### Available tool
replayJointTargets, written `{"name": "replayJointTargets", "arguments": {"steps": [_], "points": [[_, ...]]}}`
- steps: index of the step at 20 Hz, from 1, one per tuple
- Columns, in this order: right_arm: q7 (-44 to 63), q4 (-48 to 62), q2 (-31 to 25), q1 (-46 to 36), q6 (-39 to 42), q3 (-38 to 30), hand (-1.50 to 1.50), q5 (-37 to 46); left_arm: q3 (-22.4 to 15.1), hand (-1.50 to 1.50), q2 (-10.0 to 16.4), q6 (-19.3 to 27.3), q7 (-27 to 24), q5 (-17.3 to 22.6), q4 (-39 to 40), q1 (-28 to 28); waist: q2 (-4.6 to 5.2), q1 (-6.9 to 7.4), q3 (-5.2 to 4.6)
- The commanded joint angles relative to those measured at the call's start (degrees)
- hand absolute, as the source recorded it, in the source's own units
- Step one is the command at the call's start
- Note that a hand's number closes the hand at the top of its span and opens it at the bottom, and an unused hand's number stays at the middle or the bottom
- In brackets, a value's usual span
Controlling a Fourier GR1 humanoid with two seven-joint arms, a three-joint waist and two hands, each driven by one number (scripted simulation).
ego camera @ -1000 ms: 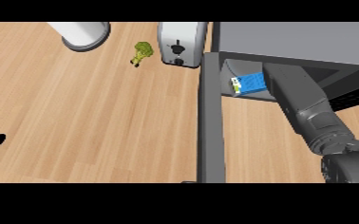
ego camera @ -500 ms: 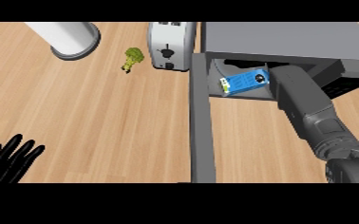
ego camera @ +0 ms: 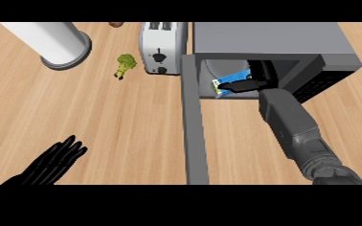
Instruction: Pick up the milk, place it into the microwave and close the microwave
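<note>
Right hand (ego camera: pixel 247 84) inside the microwave (ego camera: pixel 268 40), open, thumb straight out over the milk (ego camera: pixel 219 87) at its left.

Toaster (ego camera: pixel 163 48), broccoli (ego camera: pixel 125 66), white cylinder (ego camera: pixel 55 42)

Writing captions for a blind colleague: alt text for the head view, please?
The robot's right hand is open at the blue milk carton inside the open microwave, whose door juts toward the viewer. On the counter to the left are a toaster, a broccoli piece and a white cylinder; the open left hand rests at lower left.
</note>
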Motion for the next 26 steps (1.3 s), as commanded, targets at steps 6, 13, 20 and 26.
{"name": "replayJointTargets", "arguments": {"steps": [6, 13, 20, 26], "points": [[-4.4, -5.9, 5.3, 13.8, 4.1, 4.0, -1.50, 0.3, -0.6, -1.50, -1.7, -2.2, -5.8, -10.4, 9.2, -5.6, -1.05, -2.39, -0.18], [-6.9, -12.0, 2.6, 26.0, 4.6, 6.9, -1.50, 1.7, -5.3, 1.50, -6.6, 3.2, -8.9, -22.0, 15.3, -12.1, -1.30, -4.36, -0.32], [-8.0, -23.2, -0.9, 39.1, 9.6, 6.4, -1.50, -1.8, -10.4, 1.50, -6.9, 5.4, -6.9, -29.2, 18.4, -17.5, -1.29, -5.21, -0.36], [-7.0, -37.6, -2.8, 52.2, 15.3, 8.0, -1.50, -4.8, -17.0, 1.50, -9.2, 9.7, -12.5, -36.1, 24.4, -19.5, -1.13, -4.72, -0.41]]}}
